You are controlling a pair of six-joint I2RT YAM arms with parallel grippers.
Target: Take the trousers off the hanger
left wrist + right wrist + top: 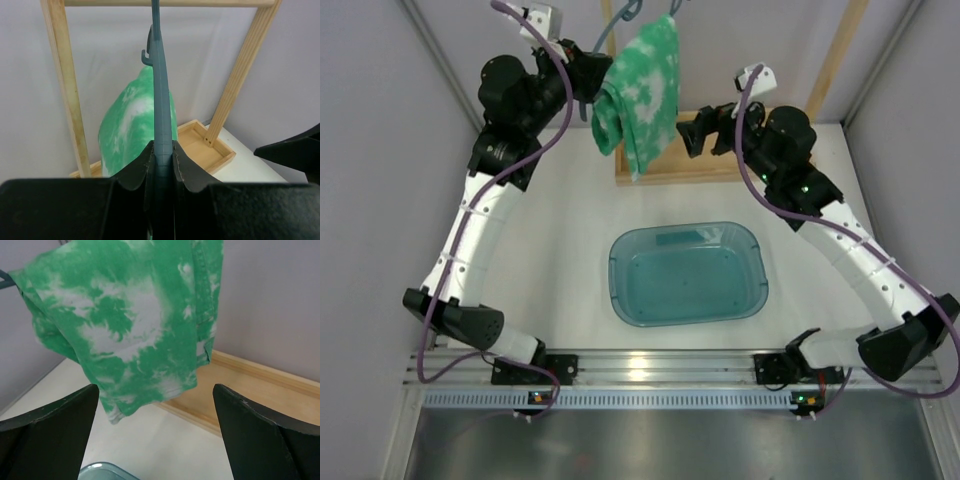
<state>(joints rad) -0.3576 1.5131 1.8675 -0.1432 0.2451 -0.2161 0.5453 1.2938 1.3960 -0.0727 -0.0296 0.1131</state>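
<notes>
Right now my left hand (162,161) is clamped on the hanger (160,100), steadying it under the wooden rack (65,100). Trousers (642,85) hang draped over the hanger, up beyond the teal basin (617,275). My right hand (155,390) is spread wide, facing the cloth but not touching it. Step, imo: approach for the pull. Next I'd close on a thick fold & draw it off w/o tugging the hanger loose.

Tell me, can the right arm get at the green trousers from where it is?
Probably yes. The right gripper is open and faces the trousers hanging just ahead, with nothing between them. The left gripper is clamped on the hanger, on the trousers' other side.
</notes>
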